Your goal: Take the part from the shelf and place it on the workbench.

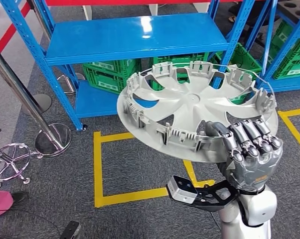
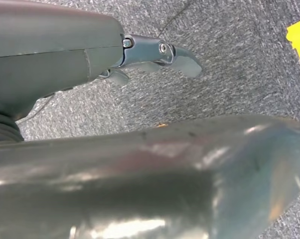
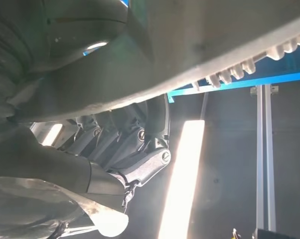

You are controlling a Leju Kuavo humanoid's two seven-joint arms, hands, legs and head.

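step: carrying part [image 1: 195, 107] off the blue shelf [image 1: 133, 35] | right hand [image 1: 250, 149] clamped on its near rim (one-sided hold, so keep it level, swing slow) | left hand [image 2: 156, 52] hangs, fingers empty and uncurled

Warehouse or workshop floor: blue steel shelving [image 1: 137, 37], green crates [image 1: 110, 74], yellow floor tape [image 1: 97, 169].

My right arm [image 1: 250, 211] rises from the lower right of the head view, silver forearm upright, wrist camera bracket jutting toward the left. The right hand [image 1: 250, 149] sits above it, fingers [image 1: 253, 130] curled over the rim of the part [image 1: 190, 102], gripping it. In the left wrist view, my left hand [image 2: 156, 52] shows fingers extended, holding nothing.
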